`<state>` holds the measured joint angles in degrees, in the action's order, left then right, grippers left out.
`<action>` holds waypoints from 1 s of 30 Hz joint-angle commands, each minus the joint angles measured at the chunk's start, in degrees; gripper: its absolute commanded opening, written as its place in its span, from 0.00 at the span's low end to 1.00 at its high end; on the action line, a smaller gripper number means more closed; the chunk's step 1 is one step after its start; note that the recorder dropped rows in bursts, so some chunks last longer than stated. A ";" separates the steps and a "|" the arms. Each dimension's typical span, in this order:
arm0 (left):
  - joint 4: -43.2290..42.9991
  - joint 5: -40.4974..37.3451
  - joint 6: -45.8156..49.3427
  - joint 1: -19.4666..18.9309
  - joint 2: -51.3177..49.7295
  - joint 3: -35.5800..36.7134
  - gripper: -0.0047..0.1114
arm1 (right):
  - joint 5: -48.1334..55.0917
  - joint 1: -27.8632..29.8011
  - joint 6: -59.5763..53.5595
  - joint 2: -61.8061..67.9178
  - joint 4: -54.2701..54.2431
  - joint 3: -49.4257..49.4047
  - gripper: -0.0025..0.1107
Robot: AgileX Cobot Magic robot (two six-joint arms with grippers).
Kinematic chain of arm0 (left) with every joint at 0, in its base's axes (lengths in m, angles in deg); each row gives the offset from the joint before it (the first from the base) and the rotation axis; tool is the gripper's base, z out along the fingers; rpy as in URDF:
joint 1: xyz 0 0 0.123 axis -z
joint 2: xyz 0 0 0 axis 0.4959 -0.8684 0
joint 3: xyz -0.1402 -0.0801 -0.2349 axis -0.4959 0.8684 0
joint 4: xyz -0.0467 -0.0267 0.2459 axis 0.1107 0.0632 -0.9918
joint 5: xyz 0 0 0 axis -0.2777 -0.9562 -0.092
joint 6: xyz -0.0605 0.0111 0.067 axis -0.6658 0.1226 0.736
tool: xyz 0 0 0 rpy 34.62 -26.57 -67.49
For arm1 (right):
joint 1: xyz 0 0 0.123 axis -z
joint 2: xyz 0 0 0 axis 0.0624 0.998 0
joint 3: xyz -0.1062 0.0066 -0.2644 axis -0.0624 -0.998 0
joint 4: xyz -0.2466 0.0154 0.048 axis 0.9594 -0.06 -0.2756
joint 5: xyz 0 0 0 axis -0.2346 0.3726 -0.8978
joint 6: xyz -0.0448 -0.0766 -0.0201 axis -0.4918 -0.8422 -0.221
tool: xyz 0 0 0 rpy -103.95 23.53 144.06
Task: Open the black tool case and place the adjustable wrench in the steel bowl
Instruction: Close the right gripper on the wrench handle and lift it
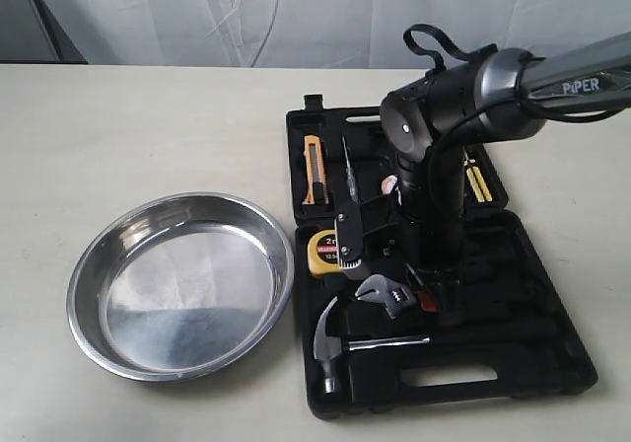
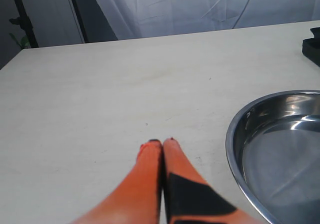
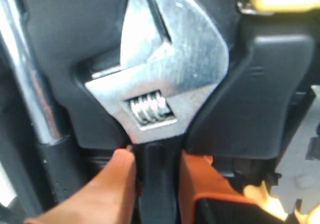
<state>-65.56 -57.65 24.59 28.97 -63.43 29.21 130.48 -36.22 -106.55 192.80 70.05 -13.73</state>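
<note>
Right wrist view: right gripper (image 3: 157, 171) clamps the silver-headed, black-handled adjustable wrench (image 3: 167, 69); left gripper (image 2: 162, 143) idles, fingers together. Next: open the right gripper again.

One flat black moulded plastic tool case (image 1: 532, 314) lies open. Inside the case there is one small adjustable wrench with a shiny silver head (image 1: 383, 295), one silver-headed claw hammer (image 1: 331, 338), one yellow tape measure (image 1: 319, 252) and one orange utility knife (image 1: 314, 169). Just beside the case sits one wide, shallow, round stainless steel bowl (image 1: 182, 289).
</note>
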 commanded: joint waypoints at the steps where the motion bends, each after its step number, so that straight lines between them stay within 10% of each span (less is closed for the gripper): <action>1: -0.21 0.72 -0.09 -0.22 0.15 -0.16 0.04 | 5.26 0.04 1.16 1.13 -0.98 -1.26 0.02; 30: -0.21 0.72 -0.09 -0.22 0.15 -0.16 0.04 | 1.78 -0.22 1.56 -13.01 -3.98 -1.00 0.02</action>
<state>-65.56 -57.65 24.59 28.97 -63.43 29.21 133.70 -36.22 -105.02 181.79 68.14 -15.14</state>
